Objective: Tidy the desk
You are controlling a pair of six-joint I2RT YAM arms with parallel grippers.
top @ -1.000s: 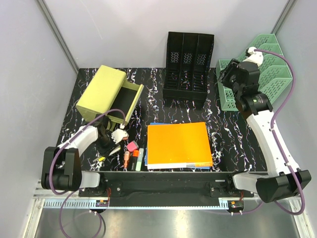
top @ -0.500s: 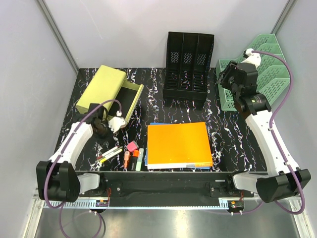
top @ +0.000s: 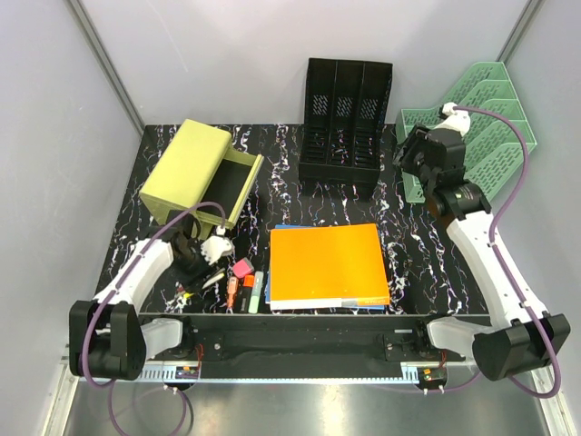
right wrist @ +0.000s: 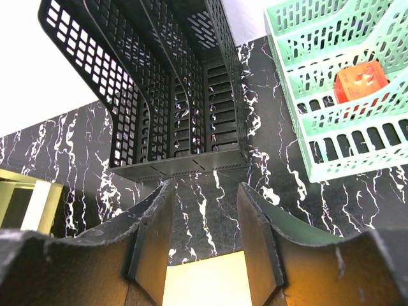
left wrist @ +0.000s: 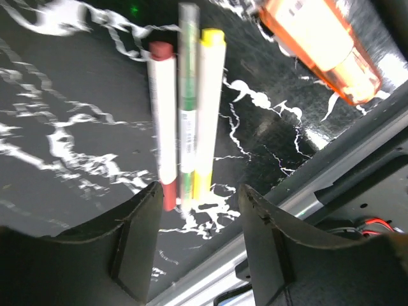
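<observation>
The desk (top: 418, 245) is black with white veins. My left gripper (top: 192, 269) is open and empty, low over the near left corner. In the left wrist view its jaws (left wrist: 199, 197) stand apart just short of the ends of three pens lying side by side: a red-tipped marker (left wrist: 164, 127), a thin green pen (left wrist: 187, 95) and a yellow-tipped marker (left wrist: 207, 108). My right gripper (top: 413, 150) is open and empty, raised at the back right between the black mesh file holder (top: 345, 123) and the green tray (top: 481, 118).
An orange folder (top: 329, 263) lies on blue sheets at the near centre. A pink eraser (top: 241, 268), an orange highlighter (left wrist: 319, 38) and a green highlighter (top: 257, 289) lie left of it. An olive drawer box (top: 195, 173) stands open at the back left. An orange item (right wrist: 361, 81) sits in the green tray (right wrist: 338, 95).
My left gripper rose toward the drawer box, then came back down over the pens. My right gripper has come down a little beside the green tray.
</observation>
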